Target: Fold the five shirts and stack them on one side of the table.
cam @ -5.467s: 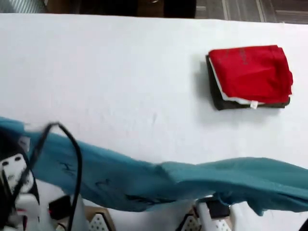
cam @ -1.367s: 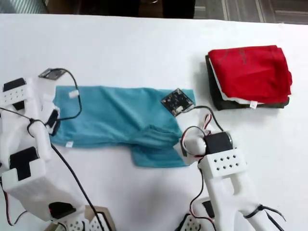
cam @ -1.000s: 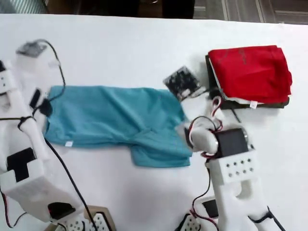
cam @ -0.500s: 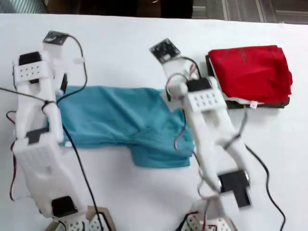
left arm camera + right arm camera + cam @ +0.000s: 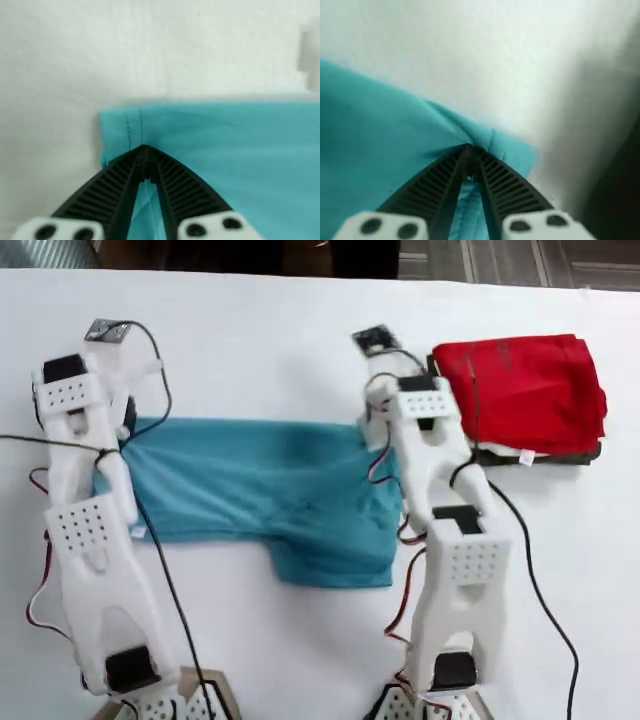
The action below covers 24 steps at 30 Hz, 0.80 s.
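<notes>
Now | left fingers (image 5: 111, 185), right fingers (image 5: 432, 185) grip shirt (image 5: 250, 480) edge | table (image 5: 250, 330) beyond

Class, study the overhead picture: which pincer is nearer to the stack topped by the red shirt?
Right. The right pincer grips the teal shirt at its corner beside the stack; the left pincer grips the opposite corner, farther away.
</notes>
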Each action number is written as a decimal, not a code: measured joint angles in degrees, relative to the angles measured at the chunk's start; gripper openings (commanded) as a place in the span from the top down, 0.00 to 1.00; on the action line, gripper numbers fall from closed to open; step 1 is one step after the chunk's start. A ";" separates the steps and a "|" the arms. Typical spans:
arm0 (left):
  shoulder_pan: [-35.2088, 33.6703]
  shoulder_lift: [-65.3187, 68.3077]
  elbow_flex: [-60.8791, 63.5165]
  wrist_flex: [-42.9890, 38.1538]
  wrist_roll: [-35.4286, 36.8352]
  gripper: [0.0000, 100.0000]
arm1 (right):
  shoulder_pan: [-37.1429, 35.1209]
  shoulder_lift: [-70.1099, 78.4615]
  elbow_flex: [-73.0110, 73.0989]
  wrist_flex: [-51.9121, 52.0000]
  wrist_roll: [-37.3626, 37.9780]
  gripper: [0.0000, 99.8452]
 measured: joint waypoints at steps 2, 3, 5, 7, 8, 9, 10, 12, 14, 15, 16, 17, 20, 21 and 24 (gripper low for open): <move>0.00 2.20 -4.40 2.20 0.00 0.97 | 0.88 0.18 -1.67 0.35 0.09 0.98; 0.00 3.08 -6.51 3.43 0.00 0.97 | 1.23 0.18 -2.55 1.23 0.09 0.98; 0.00 4.40 -10.46 5.89 0.00 0.97 | 1.58 0.18 -4.92 3.52 0.09 0.98; 0.00 5.10 -14.15 8.62 0.00 0.97 | 1.85 -0.09 -7.30 6.68 0.09 0.98; 0.09 5.36 -16.35 10.37 0.00 0.97 | 1.85 -0.88 -8.18 8.44 0.09 0.98; 0.09 5.45 -18.55 11.87 0.00 0.97 | 1.85 -1.93 -8.97 10.02 0.09 0.98; 0.09 5.45 -20.66 12.48 0.00 0.97 | 1.85 -3.43 -9.49 11.52 0.09 0.98; 0.35 5.36 -24.53 13.01 0.00 0.97 | 1.41 -6.86 -9.85 14.33 0.09 0.98; 0.35 5.36 -26.90 13.01 0.00 0.97 | 0.44 -10.20 -9.85 17.23 0.53 0.98; 0.35 5.36 -27.52 13.01 0.00 0.97 | -0.26 -12.13 -9.23 18.55 1.76 0.98; 0.09 5.36 -27.96 13.01 0.00 0.97 | -1.14 -13.98 -8.26 19.69 2.73 0.98; -0.18 5.36 -28.22 13.01 -0.09 0.97 | -2.11 -16.00 -6.77 20.48 3.60 0.98; -1.41 5.36 -28.40 13.01 -0.09 0.97 | -4.75 -22.86 -0.70 21.10 4.57 0.98; -1.93 5.36 -28.40 13.01 -0.09 0.97 | -5.45 -25.49 1.76 21.10 4.75 0.98; -3.16 5.10 -28.31 13.01 -0.09 0.97 | -7.91 -33.76 10.90 18.99 4.75 0.98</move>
